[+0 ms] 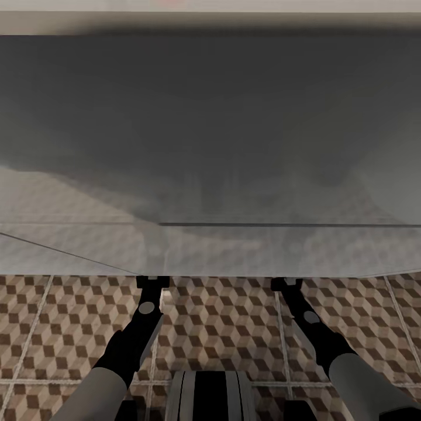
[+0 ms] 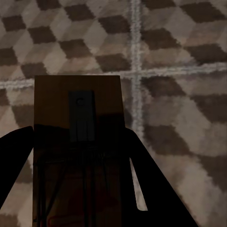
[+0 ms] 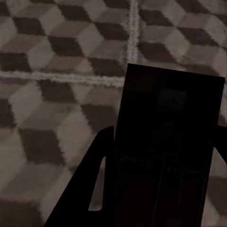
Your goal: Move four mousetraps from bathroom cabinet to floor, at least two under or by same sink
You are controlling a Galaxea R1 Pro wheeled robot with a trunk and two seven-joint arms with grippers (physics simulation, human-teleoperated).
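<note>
In the left wrist view, a flat dark-brown mousetrap (image 2: 75, 97) sits between the dark fingers of my left gripper (image 2: 78, 139), which is shut on it just above the cube-patterned bathroom floor (image 2: 175, 42). My right gripper (image 3: 165, 139) is shut on a second mousetrap (image 3: 170, 90) over the same tiles (image 3: 52, 85). In the head view both forearms (image 1: 146, 316) (image 1: 304, 318) reach forward, and their fingertips are hidden under the edge of a wide white-grey body (image 1: 210, 146). I cannot tell whether this is the bathroom sink. The cabinet is out of view.
The white-grey body spans the whole width ahead, with a horizontal seam (image 1: 280, 224) and a deep shadow across it. Patterned floor (image 1: 222, 321) lies between my arms. My dark base (image 1: 210, 394) sits at the bottom middle.
</note>
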